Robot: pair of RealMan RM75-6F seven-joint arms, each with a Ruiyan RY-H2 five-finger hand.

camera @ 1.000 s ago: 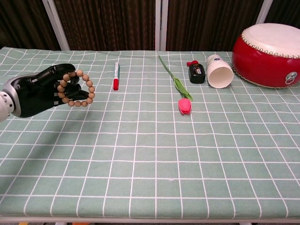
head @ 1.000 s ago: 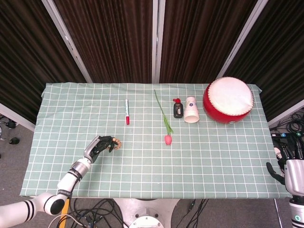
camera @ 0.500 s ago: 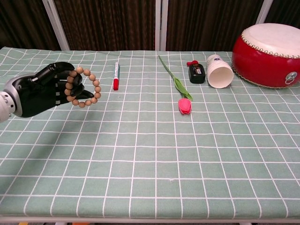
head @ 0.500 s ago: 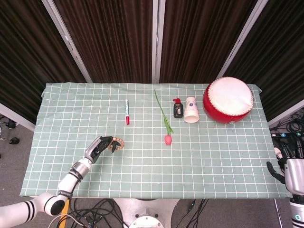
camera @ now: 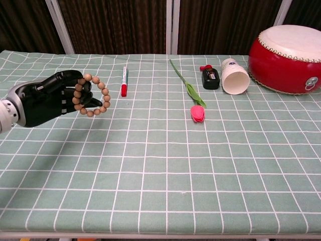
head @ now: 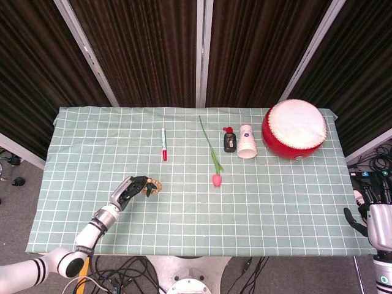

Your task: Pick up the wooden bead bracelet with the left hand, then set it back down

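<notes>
Dark curtains w/ pale metal posts behind a table [head: 294, 208] covered in green cloth w/ white grid. Near left: left hand [camera: 47, 97], black, fingers curled around the wooden bead bracelet [camera: 93, 96], which hangs as a ring from the fingertips; head view shows same hand [head: 130, 188] and bracelet [head: 153, 186] over the near-left part of the cloth, can't tell if beads touch the cloth. Right of that and farther back, a red-capped marker [camera: 124, 81] lies lengthwise. Towards centre, a tulip [camera: 197, 113], pink bud at near end, green stem running to the far side. Just right, a small black bottle w/ red cap [camera: 210, 78], then a white paper cup [camera: 234, 76] on its side, mouth facing near, close beside the bottle. Far right, big red drum [camera: 286, 51] w/ white skin. Right hand [head: 368, 211] off the table at the right edge in head view, fingers too small & blurred, can't tell its state
</notes>
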